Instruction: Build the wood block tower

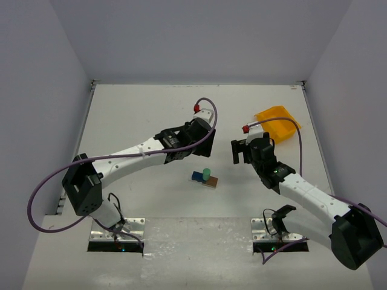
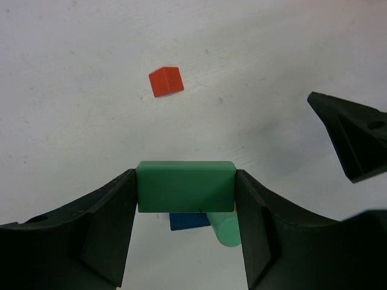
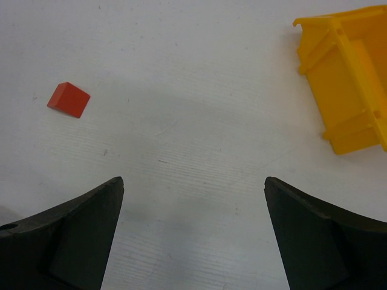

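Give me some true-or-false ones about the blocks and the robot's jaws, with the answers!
1. The left jaws hold a green block. True.
2. The right jaws hold the red block. False: they are open and empty, and it lies on the table.
3. The mint cylinder is right beside the blue block. True.
4. The yellow bin has the red block inside. False: the red block lies on the table, apart from the bin.

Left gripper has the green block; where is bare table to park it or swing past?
Free: far-left table behind the left arm, and the near strip between block stack and arm bases. Crowded: the middle, where left gripper with its green block, right gripper, red block and stack sit close; the yellow bin takes the far right.
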{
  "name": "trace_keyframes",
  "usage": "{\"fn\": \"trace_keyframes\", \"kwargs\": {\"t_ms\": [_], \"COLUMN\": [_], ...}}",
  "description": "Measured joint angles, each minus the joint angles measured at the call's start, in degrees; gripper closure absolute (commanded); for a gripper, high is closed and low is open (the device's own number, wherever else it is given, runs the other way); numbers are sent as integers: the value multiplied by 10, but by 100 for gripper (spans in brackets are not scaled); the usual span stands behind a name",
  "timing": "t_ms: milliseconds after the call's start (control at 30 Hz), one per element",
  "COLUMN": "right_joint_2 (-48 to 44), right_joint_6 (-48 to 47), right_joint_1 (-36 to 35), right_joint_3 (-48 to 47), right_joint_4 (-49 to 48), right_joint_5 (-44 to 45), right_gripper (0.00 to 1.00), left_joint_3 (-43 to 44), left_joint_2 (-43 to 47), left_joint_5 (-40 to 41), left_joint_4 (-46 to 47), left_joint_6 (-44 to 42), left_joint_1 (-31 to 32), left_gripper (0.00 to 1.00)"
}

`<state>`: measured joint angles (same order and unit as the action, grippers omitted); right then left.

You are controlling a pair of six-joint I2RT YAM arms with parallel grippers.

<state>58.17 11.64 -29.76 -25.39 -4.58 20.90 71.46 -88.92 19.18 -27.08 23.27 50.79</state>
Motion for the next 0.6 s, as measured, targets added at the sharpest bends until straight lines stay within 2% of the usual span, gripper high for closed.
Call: {"fn": "trace_keyframes", "kwargs": {"t_ms": [300, 600], "right_joint_2": [0, 0], "right_joint_6": [0, 0], "right_joint_1": [0, 0], "right_joint_3": [0, 0], "right_joint_4": [2, 4], "right_joint_5": [1, 1], "right_gripper": [1, 1], "left_joint_3": [51, 54], "left_joint_2": [-11, -14], "left_joint_5": [-14, -8], "left_joint_4": [-91, -140], "left_joint_6": [24, 75], "left_joint_1": [47, 71], "left_gripper": [63, 60]}}
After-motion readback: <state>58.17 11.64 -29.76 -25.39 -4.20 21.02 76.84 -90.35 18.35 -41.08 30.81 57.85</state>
